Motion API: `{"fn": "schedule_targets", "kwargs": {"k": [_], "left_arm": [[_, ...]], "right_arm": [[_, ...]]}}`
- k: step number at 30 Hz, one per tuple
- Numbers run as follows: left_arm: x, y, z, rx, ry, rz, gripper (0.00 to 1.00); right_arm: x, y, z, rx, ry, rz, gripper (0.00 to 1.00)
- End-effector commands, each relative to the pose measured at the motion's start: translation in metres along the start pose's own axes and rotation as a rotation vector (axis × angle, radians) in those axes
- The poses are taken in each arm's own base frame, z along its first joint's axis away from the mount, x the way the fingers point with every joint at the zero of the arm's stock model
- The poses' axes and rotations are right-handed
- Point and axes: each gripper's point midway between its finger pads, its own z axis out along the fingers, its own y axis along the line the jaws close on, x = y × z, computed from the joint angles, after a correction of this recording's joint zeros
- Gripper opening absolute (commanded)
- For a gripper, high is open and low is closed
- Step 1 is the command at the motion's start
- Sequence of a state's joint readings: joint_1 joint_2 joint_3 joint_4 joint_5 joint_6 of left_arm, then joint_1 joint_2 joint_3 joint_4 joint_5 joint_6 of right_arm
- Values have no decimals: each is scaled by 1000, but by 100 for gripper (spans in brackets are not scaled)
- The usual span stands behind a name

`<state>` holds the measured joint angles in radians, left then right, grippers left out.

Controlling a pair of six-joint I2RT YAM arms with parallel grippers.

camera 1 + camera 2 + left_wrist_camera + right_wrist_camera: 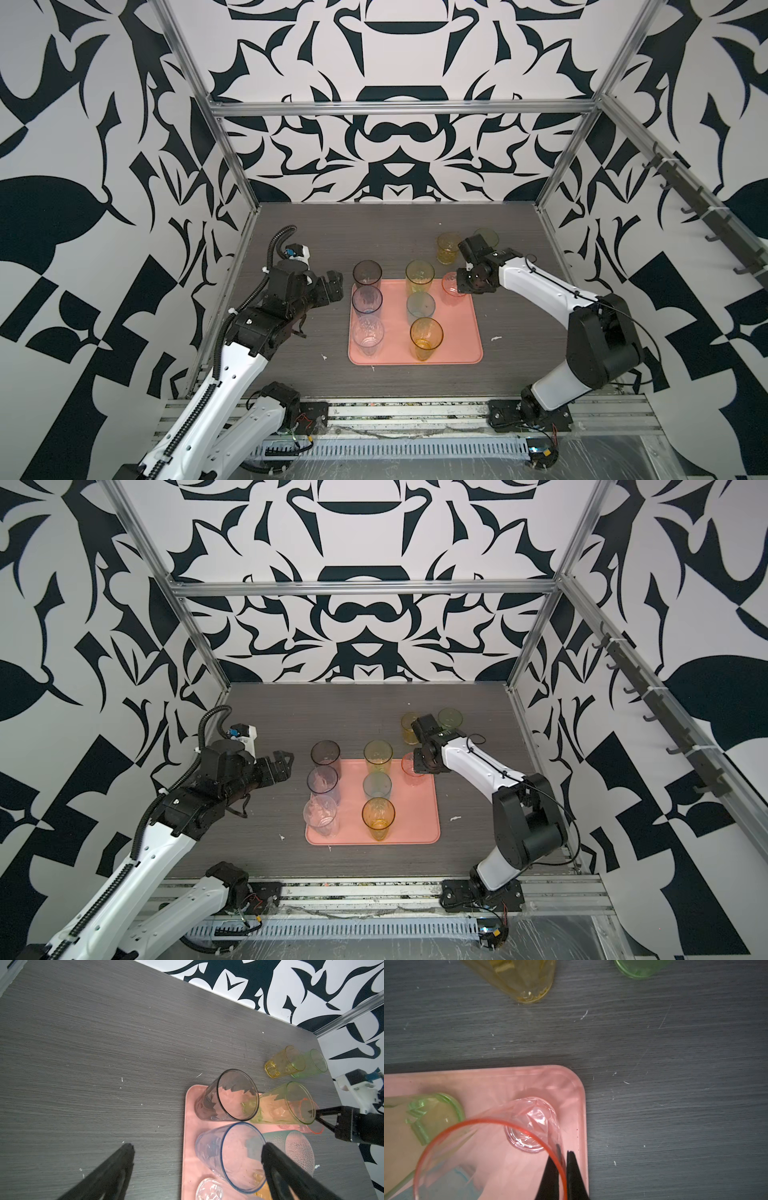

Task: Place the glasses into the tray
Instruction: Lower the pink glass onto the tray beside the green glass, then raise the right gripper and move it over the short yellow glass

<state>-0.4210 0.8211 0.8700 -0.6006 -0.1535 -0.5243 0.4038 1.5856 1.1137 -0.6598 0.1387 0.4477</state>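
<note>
Beyond tray (462,332), yellow glass (448,248) (green glass (490,235))

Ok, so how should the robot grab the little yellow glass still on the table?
Probably by its rim, from above: one finger inside, one outside the wall. The little yellow glass stands upright, mouth open, and the green glass stands nearby, so pinch the side facing the tray. The right gripper holds the pink glass that way.

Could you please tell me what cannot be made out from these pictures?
Pink glass: partly hidden by the right end effector in both top views.
Green short glass: cut off by the right wrist view's edge.
Clear glass: cut off by the left wrist view's edge.
Whether the pink glass rests on the tray: unclear.
</note>
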Motion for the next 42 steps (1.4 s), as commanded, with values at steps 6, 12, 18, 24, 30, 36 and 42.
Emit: {"fn": "schedule_targets", "kwargs": {"k": [6, 12, 18, 24, 30, 36, 42], "left_arm": [[4, 5, 2, -17, 9, -10, 99], [3, 4, 0, -15, 6, -12, 99], [1, 3, -2, -10, 0, -16, 100], [0, 2, -3, -6, -2, -15, 99], [-1, 1, -4, -5, -2, -17, 99], [-2, 1, -6, -6, -5, -17, 99], [-4, 2, -9, -13, -9, -19, 99]], "right_arm": [[-20, 10, -12, -26, -56, 8, 14], [-28, 17, -21, -59, -67, 3, 24], [-41, 19, -41, -67, -100, 8, 28], [-60, 20, -61, -77, -179, -8, 31], [-88, 23, -77, -62, -252, -35, 39], [-121, 18, -80, -21, -328, -16, 45], [-146, 13, -67, -27, -352, 20, 49]]}}
